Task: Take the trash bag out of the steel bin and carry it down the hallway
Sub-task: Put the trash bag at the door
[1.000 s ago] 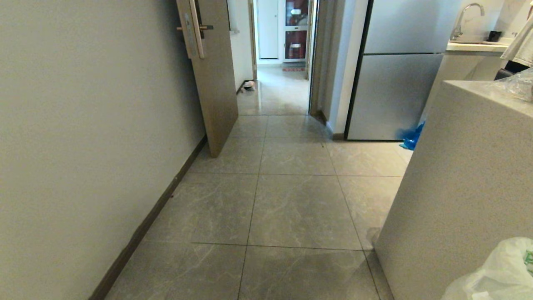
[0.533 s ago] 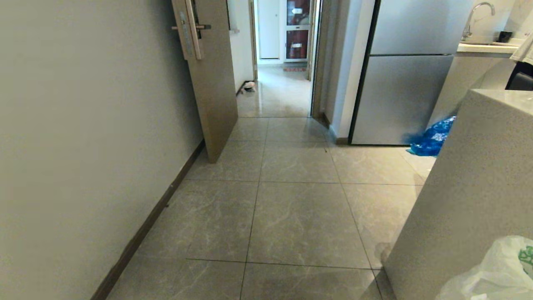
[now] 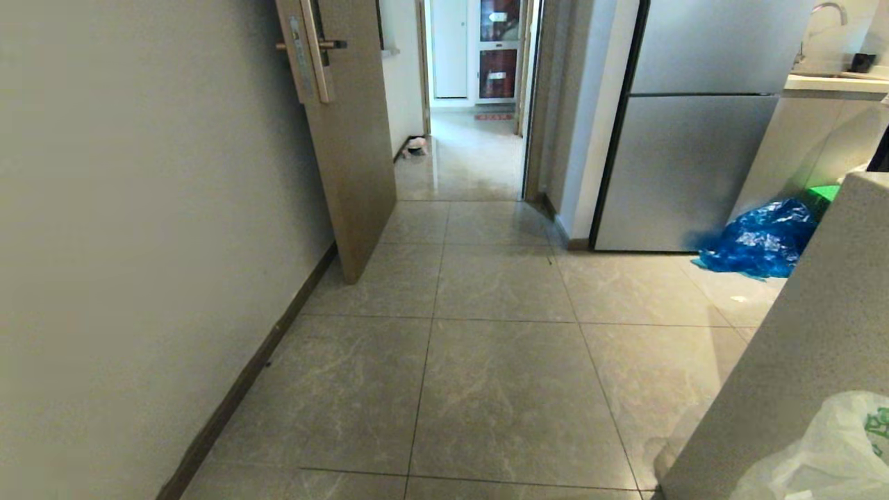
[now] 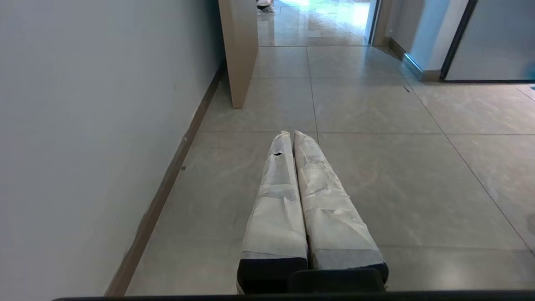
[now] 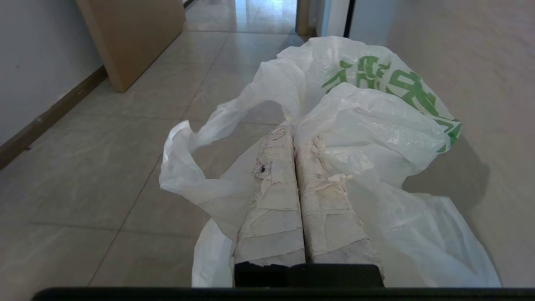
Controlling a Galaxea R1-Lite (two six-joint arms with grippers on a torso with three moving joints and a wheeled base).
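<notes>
The trash bag (image 5: 368, 108), thin white plastic with green printed characters, hangs from my right gripper (image 5: 292, 131), which is shut on its gathered plastic. The bag drapes round both taped fingers. In the head view only a corner of the trash bag (image 3: 826, 451) shows at the lower right. My left gripper (image 4: 291, 134) is shut and empty, held level above the hallway floor (image 4: 376, 175). The hallway floor (image 3: 500, 361) of glossy grey tiles runs ahead to an open doorway. The steel bin is out of view.
A wall with dark baseboard (image 3: 236, 396) runs along the left. An open wooden door (image 3: 347, 139) juts into the passage. A speckled counter (image 3: 799, 333) stands close on the right. A fridge (image 3: 687, 139) and a blue bag (image 3: 757, 239) lie ahead right.
The whole head view has shifted: the door, fridge and floor tiles have drawn nearer and more of the blue bag has come into sight past the counter. The bag stays in the right gripper.
</notes>
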